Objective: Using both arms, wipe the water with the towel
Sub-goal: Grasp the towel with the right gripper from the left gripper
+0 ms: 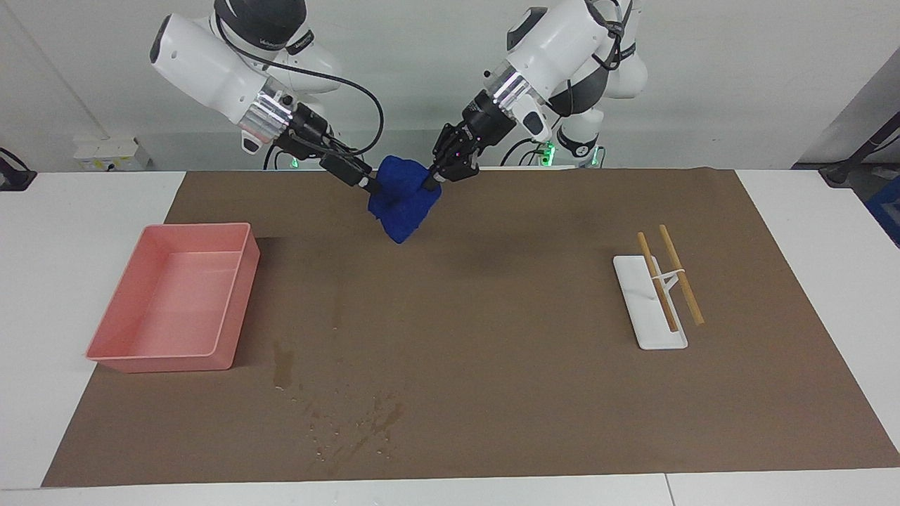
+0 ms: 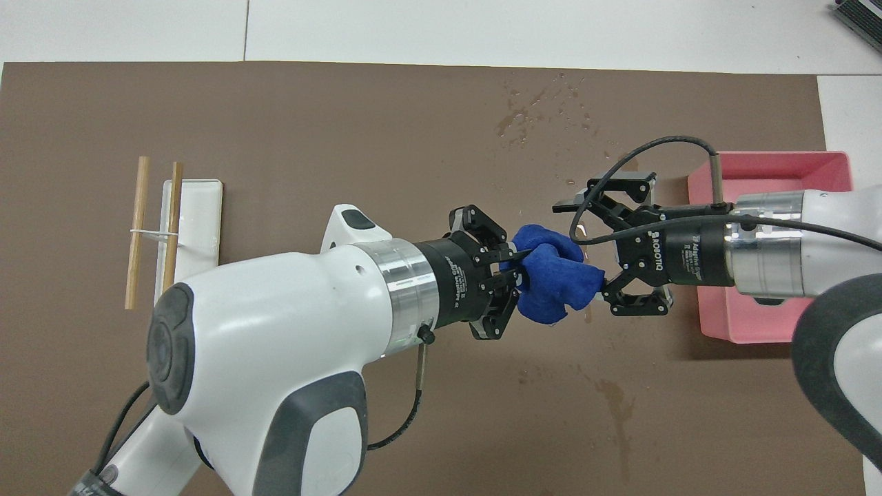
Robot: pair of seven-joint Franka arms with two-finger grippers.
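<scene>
Pink tray toward the right arm's end of the brown mat; white holder bearing two wooden sticks toward the left arm's end.

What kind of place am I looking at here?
Probably a robotics lab: two Franka arms, the left gripper holding a blue towel, over a brown mat with spilled water.

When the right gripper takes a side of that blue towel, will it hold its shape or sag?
Likely sag: the blue towel hangs bunched and drooping from the left gripper, clear of the mat. It looks soft, so the open right gripper beside it should pinch it easily. Probably light, too: one small pinch carries it all.
</scene>
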